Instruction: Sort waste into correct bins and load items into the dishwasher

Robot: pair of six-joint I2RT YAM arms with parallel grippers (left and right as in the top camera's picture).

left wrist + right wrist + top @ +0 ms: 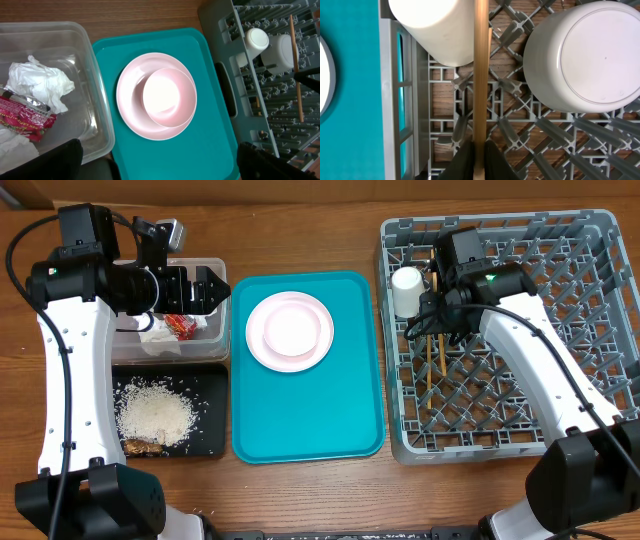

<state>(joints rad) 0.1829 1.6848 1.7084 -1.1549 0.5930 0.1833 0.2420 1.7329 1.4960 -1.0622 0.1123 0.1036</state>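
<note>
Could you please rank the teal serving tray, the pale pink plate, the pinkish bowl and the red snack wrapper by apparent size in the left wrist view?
1. Teal serving tray
2. Round pale pink plate
3. Small pinkish bowl
4. Red shiny snack wrapper, partly hidden, so least certain.

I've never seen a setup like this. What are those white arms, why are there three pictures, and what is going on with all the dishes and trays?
These are two robot arms at a table, each ending in a two-finger gripper. One picture looks down from above; the other two come from small cameras on each wrist.

On the table, from the robot's left: a clear tub holding crumpled napkins and a red wrapper, and in front of it a black tray with rice. In the middle a teal tray carries a pink plate with a pinkish bowl on it. On the right stands a grey dish rack with a white cup, a white bowl upside down, and chopsticks.

The left gripper is open and empty, over the tub. The right gripper is shut on a chopstick over the rack.
</note>
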